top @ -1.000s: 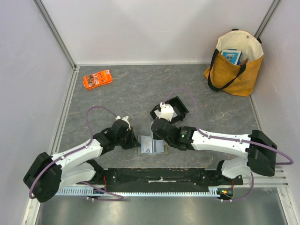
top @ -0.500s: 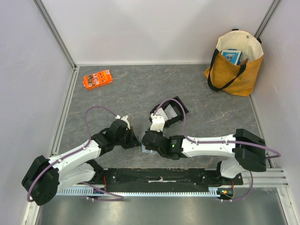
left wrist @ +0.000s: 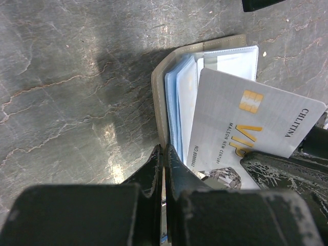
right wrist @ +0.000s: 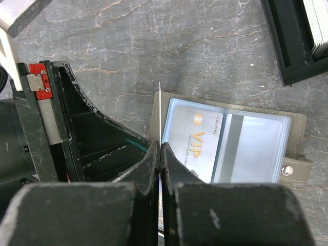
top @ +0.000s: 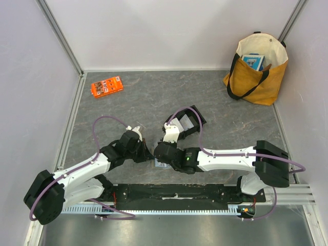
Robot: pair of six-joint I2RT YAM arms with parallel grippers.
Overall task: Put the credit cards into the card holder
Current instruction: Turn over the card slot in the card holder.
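The taupe card holder [right wrist: 296, 134] lies open on the table, with a VIP card [right wrist: 197, 138] and a striped card [right wrist: 251, 148] in its bluish sleeves. My right gripper [right wrist: 160, 148] is shut on a white VIP credit card, seen edge-on [right wrist: 159, 102] above the holder's left edge. The left wrist view shows this card [left wrist: 241, 128] face-on, tilted over the sleeves. My left gripper [left wrist: 165, 151] is shut on the holder's taupe cover edge [left wrist: 160, 97]. In the top view both grippers [top: 147, 152] [top: 159, 154] meet over the holder [top: 162, 165], mostly hiding it.
A black open tray [top: 185, 122] holding pale cards stands just behind the grippers and shows in the right wrist view [right wrist: 287, 46]. An orange packet [top: 106, 86] lies at the far left. A yellow tote bag [top: 256, 69] stands at the far right.
My right gripper has moved left and toward me from beside the tray, bringing the card over the holder. The holder, plain to see a second ago, is now mostly covered. My left gripper stays put.
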